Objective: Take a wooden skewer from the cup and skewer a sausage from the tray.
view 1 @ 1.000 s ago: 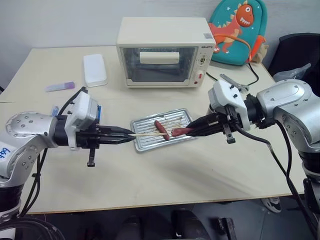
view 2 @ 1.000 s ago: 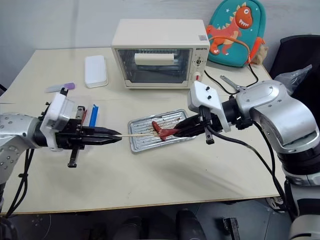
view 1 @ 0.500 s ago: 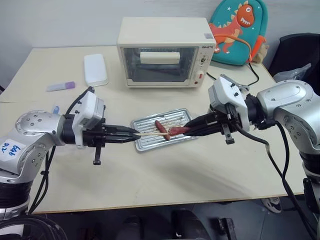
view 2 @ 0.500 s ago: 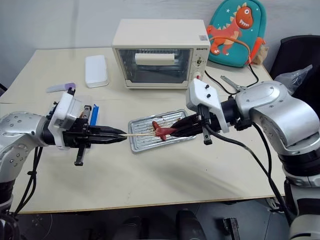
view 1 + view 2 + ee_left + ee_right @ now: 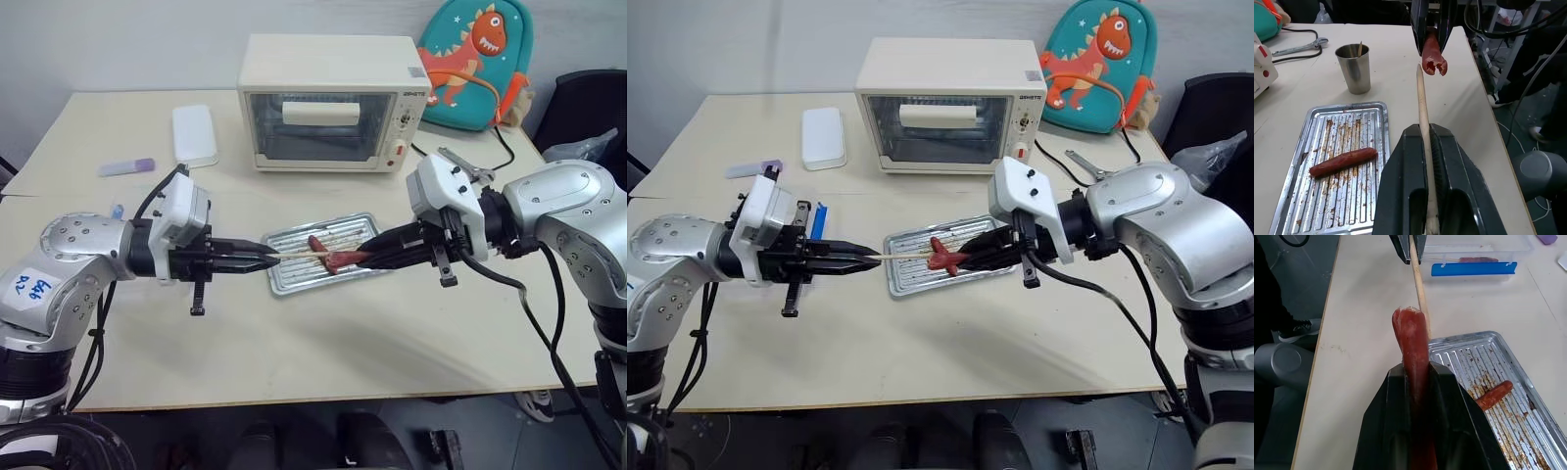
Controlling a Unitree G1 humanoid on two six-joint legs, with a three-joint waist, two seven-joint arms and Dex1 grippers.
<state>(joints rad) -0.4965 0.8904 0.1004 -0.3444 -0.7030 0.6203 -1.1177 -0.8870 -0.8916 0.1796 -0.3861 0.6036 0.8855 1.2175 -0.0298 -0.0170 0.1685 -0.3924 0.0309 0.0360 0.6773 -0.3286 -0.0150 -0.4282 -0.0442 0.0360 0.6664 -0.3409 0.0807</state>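
My left gripper [image 5: 272, 260] is shut on the wooden skewer [image 5: 297, 256], which points right over the tray [image 5: 290, 287]. From the other side my right gripper [image 5: 370, 260] is shut on a reddish-brown sausage [image 5: 341, 259], held level with its torn end toward the stick. The skewer's tip [image 5: 1419, 68] is right at that end [image 5: 1433, 62]; I cannot tell whether it has gone in. A second sausage [image 5: 1343, 162] lies on the ribbed tray [image 5: 1295, 208]. The steel cup [image 5: 1353, 68] stands beyond the tray with another stick in it.
A cream toaster oven [image 5: 328, 103] stands behind the tray, with a white box [image 5: 194, 135] and a purple item [image 5: 125, 167] to its left. A dinosaur backpack [image 5: 475, 64] and a wrench [image 5: 460, 164] are at the back right. A clear box with blue clips [image 5: 1474, 268] sits by my left arm.
The whole picture has shifted a little. My left gripper has edged right with the skewer, so its tip has closed in on the held sausage's end. Both grips are unchanged.
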